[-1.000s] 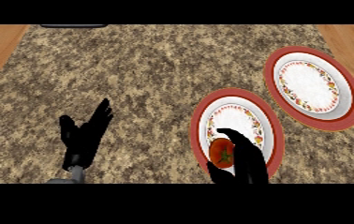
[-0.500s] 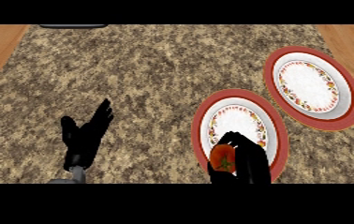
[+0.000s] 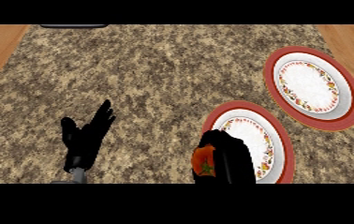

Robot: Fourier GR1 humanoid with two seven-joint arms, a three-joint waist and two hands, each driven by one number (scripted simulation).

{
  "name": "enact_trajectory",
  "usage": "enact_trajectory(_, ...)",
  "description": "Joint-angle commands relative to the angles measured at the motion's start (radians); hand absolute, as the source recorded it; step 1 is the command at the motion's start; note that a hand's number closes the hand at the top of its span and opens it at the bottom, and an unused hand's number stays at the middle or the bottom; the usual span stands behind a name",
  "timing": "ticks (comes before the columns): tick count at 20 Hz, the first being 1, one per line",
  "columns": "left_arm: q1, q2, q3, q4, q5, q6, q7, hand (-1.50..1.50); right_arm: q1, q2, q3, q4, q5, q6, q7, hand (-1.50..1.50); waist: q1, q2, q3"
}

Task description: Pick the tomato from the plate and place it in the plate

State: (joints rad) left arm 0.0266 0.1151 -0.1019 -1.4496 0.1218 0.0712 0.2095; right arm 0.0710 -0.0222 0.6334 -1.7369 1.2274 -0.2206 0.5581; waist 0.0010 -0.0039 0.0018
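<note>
A: Where is the tomato [image 3: 204, 161] held?

B: It is gripped at the near left rim of the near plate [image 3: 276, 135], with the right hand [image 3: 228, 160] curled round it; only its left side is shown.

A: What could go wrong?

B: It could be let slip on the way across, judging by how much is hidden under the fingers, or be set on the red rim of the far plate [image 3: 330, 121] and roll off.

A: Its axis?

B: It looks round, and the green stem end is turned towards the camera.

A: The left hand [image 3: 84, 136]?

B: It is rested spread, fingers up, on the counter [image 3: 152, 73].
</note>
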Motion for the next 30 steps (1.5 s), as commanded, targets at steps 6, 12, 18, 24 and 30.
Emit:
enact_trajectory(6, 0.028, 0.0, 0.011, -0.038, 0.016, -0.009, 0.033, 0.0, 0.024, 0.001, -0.044, -0.218, 0.074, -0.15, 0.049, 1.5, -0.004, 0.002, -0.001)
enact_trajectory(12, -0.044, -0.013, 0.005, 0.016, -0.016, 0.003, 0.041, 0.0, 0.0, -0.017, -0.219, -0.232, -0.119, -0.249, 0.02, 1.5, -0.003, 0.005, -0.001)
enact_trajectory(18, 0.027, 0.001, 0.023, 0.046, -0.009, -0.032, -0.044, 0.0, 0.006, -0.115, -0.412, -0.184, -0.433, -0.43, -0.185, 1.5, 0.0, 0.006, 0.0)
enact_trajectory(24, -0.015, 0.016, 0.036, 0.017, -0.004, -0.037, 0.019, 0.0, -0.146, -0.22, -0.65, 0.082, -0.589, -0.459, -0.344, 1.5, 0.005, 0.006, 0.0)
enact_trajectory(30, -0.044, -0.006, 0.032, 0.073, -0.016, -0.041, -0.023, 0.0, -0.319, -0.305, -0.818, 0.468, -0.805, -0.483, -0.625, 1.5, 0.012, 0.011, 0.0)
